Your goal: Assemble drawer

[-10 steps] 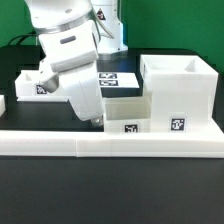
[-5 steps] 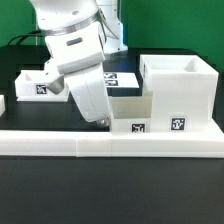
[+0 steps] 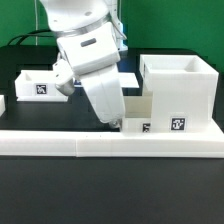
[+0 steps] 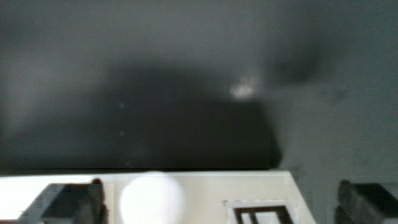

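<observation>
A tall white open drawer case (image 3: 180, 88) stands at the exterior view's right. A lower white drawer box (image 3: 140, 108) sits against its left side, with tags on the front. My gripper (image 3: 113, 122) is tilted and reaches down at the front left corner of this lower box. In the wrist view my gripper (image 4: 221, 202) is open, with dark fingertips (image 4: 71, 200) far apart. Between them lies a white panel (image 4: 231, 190) with a tag and a blurred white rounded knob (image 4: 157, 198). Whether the fingers touch the panel I cannot tell.
A second white open box (image 3: 38, 84) stands at the exterior view's left on the black table. The marker board (image 3: 128, 80) lies behind my arm. A long white rail (image 3: 110, 146) runs along the front.
My arm and gripper have moved steadily toward the exterior view's right, staying at the lower box's left end. The lower box has slid to the right, further into the tall case.
</observation>
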